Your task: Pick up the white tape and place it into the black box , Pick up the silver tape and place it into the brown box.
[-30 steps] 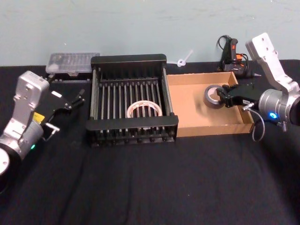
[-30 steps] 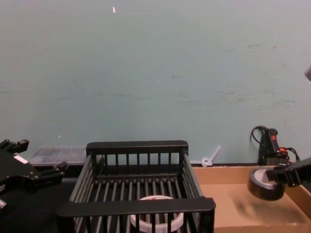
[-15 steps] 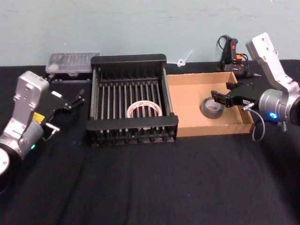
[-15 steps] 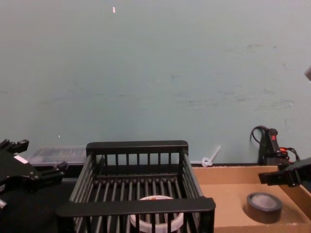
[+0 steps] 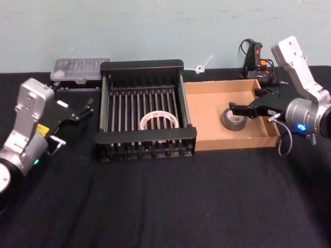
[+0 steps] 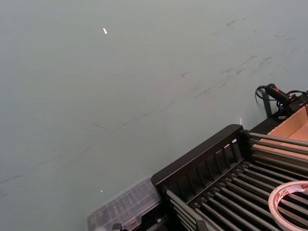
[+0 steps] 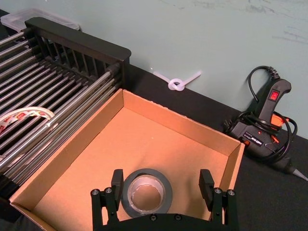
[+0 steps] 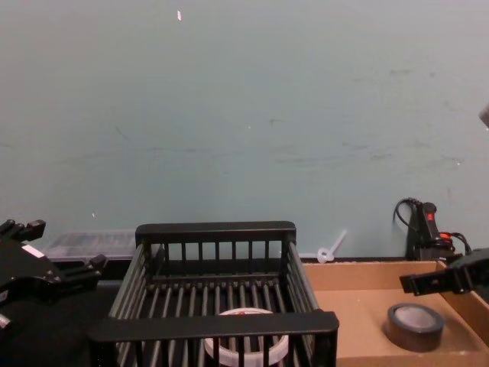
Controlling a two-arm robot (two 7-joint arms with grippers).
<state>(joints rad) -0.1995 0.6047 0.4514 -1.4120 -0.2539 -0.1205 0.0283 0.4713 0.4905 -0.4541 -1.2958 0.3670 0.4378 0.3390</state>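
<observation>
The right tool has just released the silver tape, now flat in the brown box under its spread fingers, and with the white tape in the black box, both placements look complete.

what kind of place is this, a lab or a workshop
Likely a robot test bench in a lab or workshop: a black-draped table against a bare teal wall, with a glue gun and a clear plastic case at the back.

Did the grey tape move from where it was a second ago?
Yes. The silver tape dropped from the right gripper, now open above it, down onto the brown box floor, nearer the box's front wall.
</observation>
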